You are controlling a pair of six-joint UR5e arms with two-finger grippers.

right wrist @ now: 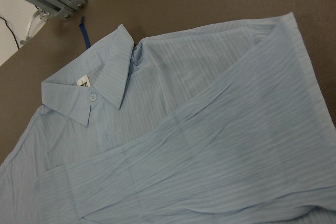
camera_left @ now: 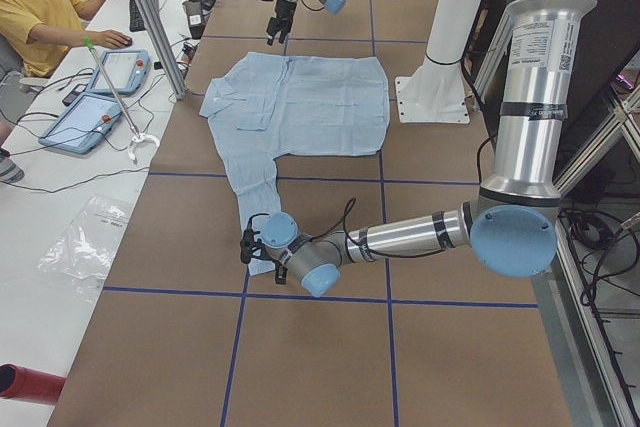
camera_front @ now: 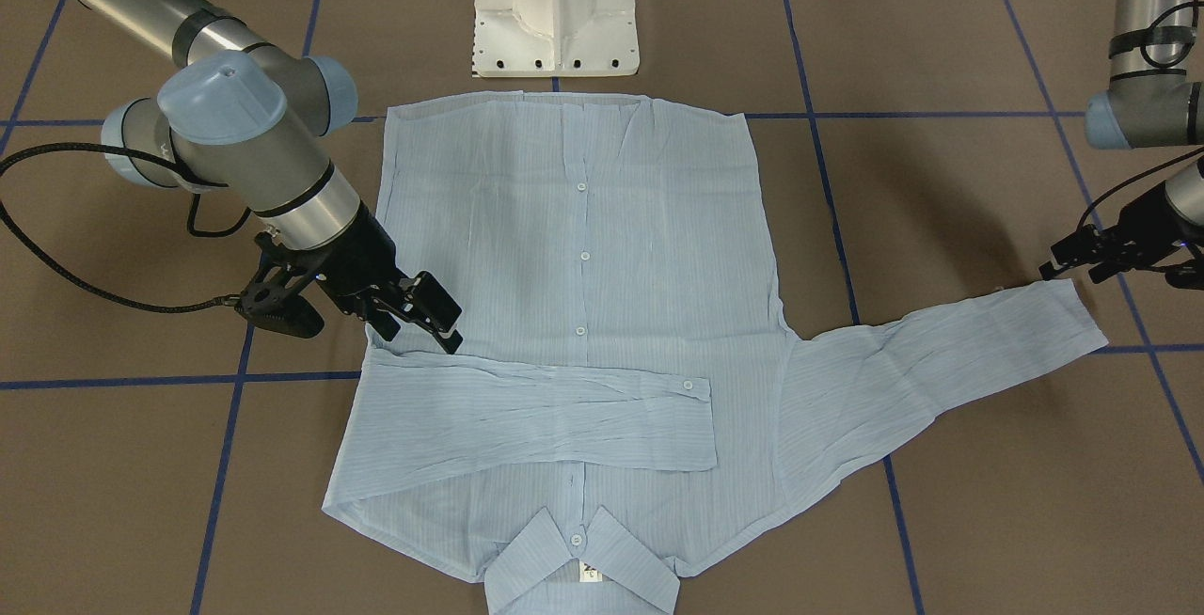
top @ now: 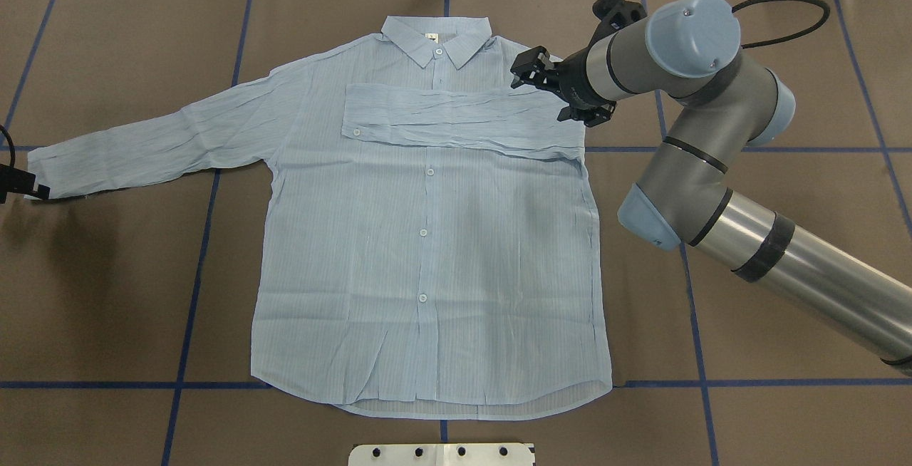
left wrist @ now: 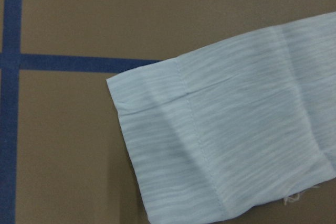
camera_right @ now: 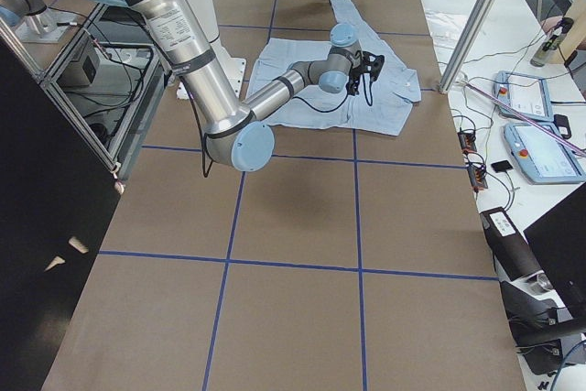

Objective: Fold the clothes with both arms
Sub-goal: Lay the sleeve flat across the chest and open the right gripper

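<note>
Collar [camera_front: 578, 563] nearest, bottom centre: light blue finely striped button-up shirt [camera_front: 658, 220] flat mid-frame, one sleeve [camera_front: 536, 422] folded across chest. R black two-finger gripper [camera_front: 428, 319] left-centre, jaws apart, empty. L gripper [camera_front: 1068, 258] right edge; jaws apart.

Nothing here can be read for certain. The shirt [camera_front: 583, 220] has a white neck label [camera_front: 590, 573], bottom centre of the front-facing view, with dark marks too small to make out. The print strip on the left arm [camera_left: 540, 57], upper right of the left side view, is equally illegible.
</note>
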